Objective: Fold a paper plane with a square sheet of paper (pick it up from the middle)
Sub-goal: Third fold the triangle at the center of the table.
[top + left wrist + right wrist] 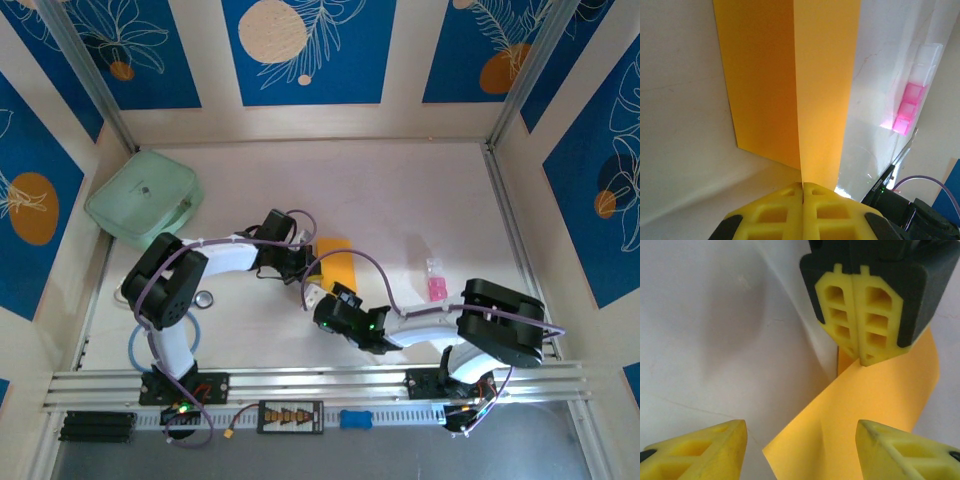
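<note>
The square sheet of paper (337,262) is orange-yellow and lies mid-table, bent up along a centre ridge. In the left wrist view the paper (790,75) runs away from my left gripper (803,187), whose yellow fingers are shut on the near end of that ridge. The right wrist view shows the left gripper (860,357) pinching the paper (875,405) from the far side. My right gripper (800,450) is open, with one finger on each side of the sheet's near corner and not touching it. From above, the left gripper (303,257) and right gripper (320,297) meet at the paper's left edge.
A mint-green case (145,195) sits at the back left. A small pink object (437,286) in clear wrap lies right of the paper, also in the left wrist view (910,107). A small round disc (205,298) lies by the left arm. Walls close off three sides.
</note>
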`<state>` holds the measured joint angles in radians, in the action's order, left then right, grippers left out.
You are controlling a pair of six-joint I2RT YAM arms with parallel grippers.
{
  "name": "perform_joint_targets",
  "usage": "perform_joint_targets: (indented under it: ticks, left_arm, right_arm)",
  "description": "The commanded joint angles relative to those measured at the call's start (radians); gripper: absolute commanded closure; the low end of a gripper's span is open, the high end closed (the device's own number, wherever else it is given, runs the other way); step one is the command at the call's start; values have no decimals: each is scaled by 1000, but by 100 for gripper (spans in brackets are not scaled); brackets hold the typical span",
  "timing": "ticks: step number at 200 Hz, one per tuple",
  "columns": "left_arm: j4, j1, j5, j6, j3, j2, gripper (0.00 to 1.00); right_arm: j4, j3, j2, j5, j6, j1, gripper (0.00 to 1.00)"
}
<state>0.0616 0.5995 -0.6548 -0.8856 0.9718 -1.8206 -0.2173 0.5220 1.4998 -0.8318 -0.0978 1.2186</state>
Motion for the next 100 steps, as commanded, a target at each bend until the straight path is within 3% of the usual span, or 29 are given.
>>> perform_joint_targets:
  ticks: [1,100]
  left_arm:
    - [20,-10,-12,5,22,23,96]
    - [9,-10,-3,2,17,14,96]
  right_arm:
    - [-22,23,18,-62,40,7,43]
    - [26,7,-12,-80,133,12,61]
